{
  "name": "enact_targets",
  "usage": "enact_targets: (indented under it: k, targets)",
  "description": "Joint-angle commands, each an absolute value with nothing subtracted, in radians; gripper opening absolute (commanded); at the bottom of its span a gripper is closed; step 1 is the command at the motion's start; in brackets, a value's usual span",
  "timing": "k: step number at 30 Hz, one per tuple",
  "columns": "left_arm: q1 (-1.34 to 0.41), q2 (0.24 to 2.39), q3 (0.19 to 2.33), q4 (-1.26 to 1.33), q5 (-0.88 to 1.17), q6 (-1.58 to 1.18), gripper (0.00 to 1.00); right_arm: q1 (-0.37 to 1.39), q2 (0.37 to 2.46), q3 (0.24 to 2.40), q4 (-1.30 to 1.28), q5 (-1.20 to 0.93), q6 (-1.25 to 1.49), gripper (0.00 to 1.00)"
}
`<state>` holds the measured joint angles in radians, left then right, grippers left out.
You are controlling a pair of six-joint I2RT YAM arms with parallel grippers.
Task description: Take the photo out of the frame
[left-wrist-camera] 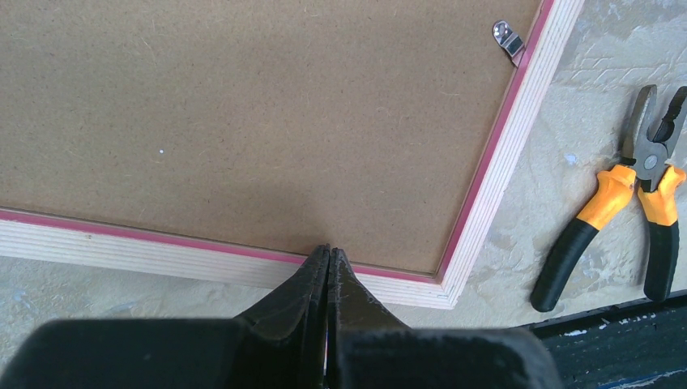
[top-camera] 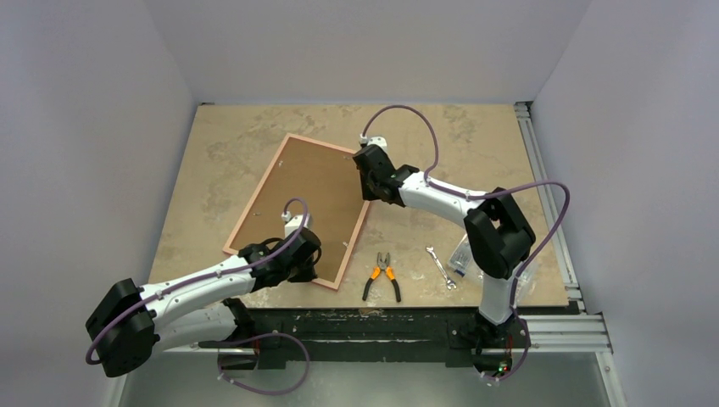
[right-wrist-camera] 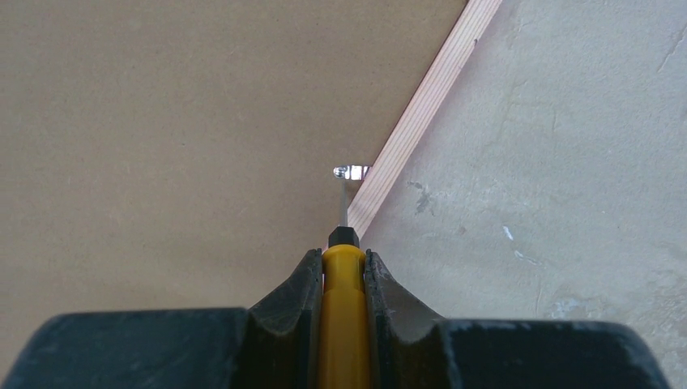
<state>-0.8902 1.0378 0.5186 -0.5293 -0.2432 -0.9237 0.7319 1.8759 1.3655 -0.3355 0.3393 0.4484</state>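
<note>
Pinching a screwdriver (right-wrist-camera: 343, 324), right hand (right-wrist-camera: 342, 259) aims at frame's (right-wrist-camera: 421, 121) edge clip (right-wrist-camera: 350, 172).

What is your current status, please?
Left gripper shut, empty, at frame edge. Right gripper shut on screwdriver, tip at metal clip. Frame face down, backing on; photo hidden.

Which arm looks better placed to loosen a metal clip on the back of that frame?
Right. The right pincer grips a yellow screwdriver whose tip is at a clip on the frame edge. The left pincer is shut with nothing in it, at the frame's near edge.
</note>
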Motion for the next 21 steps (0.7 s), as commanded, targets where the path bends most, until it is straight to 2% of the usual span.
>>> enact_targets:
  k: [1, 9, 21]
  targets:
    - [-0.886, 1.032, 0.51, -0.552, -0.244, -0.919, 0.0, 0.727, 1.842, 1.373, -0.327, 0.324, 0.459, 0.0]
    - [-0.885, 1.035, 0.511, -0.555, -0.247, -0.919, 0.0, 0.728, 1.904, 1.417, -0.426, 0.427, 0.494, 0.0]
    - [-0.885, 1.035, 0.515, -0.564, -0.25, -0.92, 0.0, 0.729, 1.951, 1.395, -0.311, 0.426, 0.468, 0.0]
